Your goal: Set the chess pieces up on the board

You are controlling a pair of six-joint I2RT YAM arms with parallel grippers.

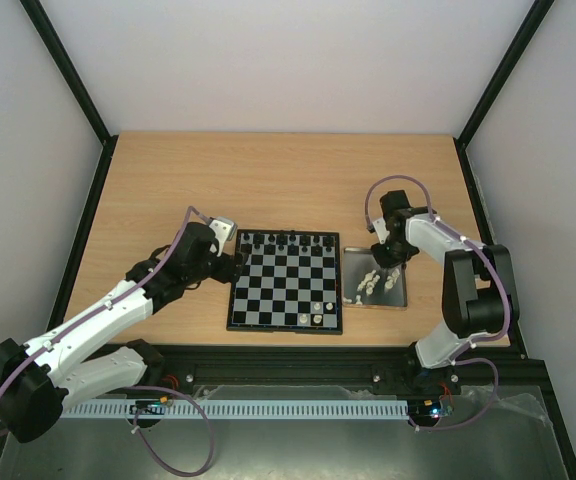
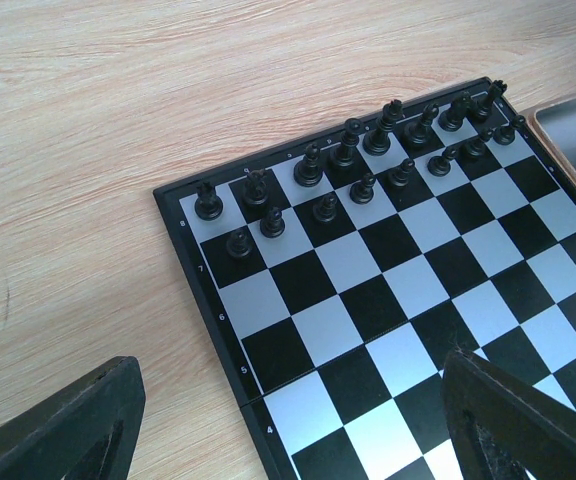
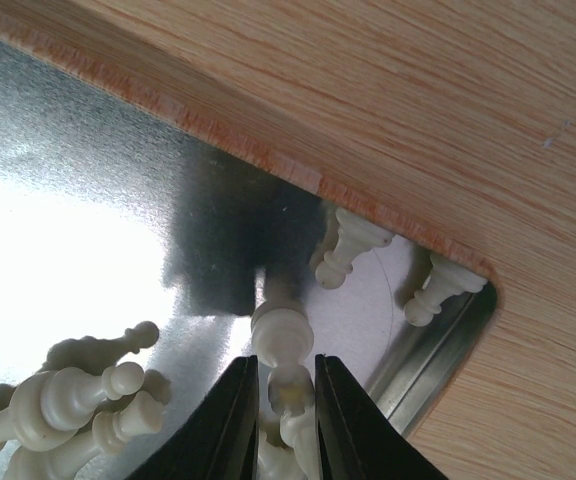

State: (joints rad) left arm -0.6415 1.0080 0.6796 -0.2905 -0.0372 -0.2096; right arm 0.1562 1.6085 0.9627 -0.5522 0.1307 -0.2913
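The board (image 1: 283, 288) lies mid-table, with a few cream-white chess pieces (image 1: 318, 316) on its near right squares. More chess pieces (image 1: 370, 284) lie loose in the metal tray. My right gripper (image 1: 388, 258) is down in the tray. In the right wrist view it (image 3: 286, 395) is shut on one white piece (image 3: 282, 338), fingers close on either side of it. Other white pieces (image 3: 68, 395) lie around it. My left gripper (image 1: 232, 263) is at the board's left edge. In the left wrist view it (image 2: 298, 430) is open and empty above the board (image 2: 368, 300).
Black pieces (image 1: 286, 240) fill the board's two far rows and show in the left wrist view (image 2: 368, 150). The shiny tray (image 1: 360, 262) sits against the board's right side; its rim and corner (image 3: 438, 350) are close to my right fingers. Bare wooden table surrounds both.
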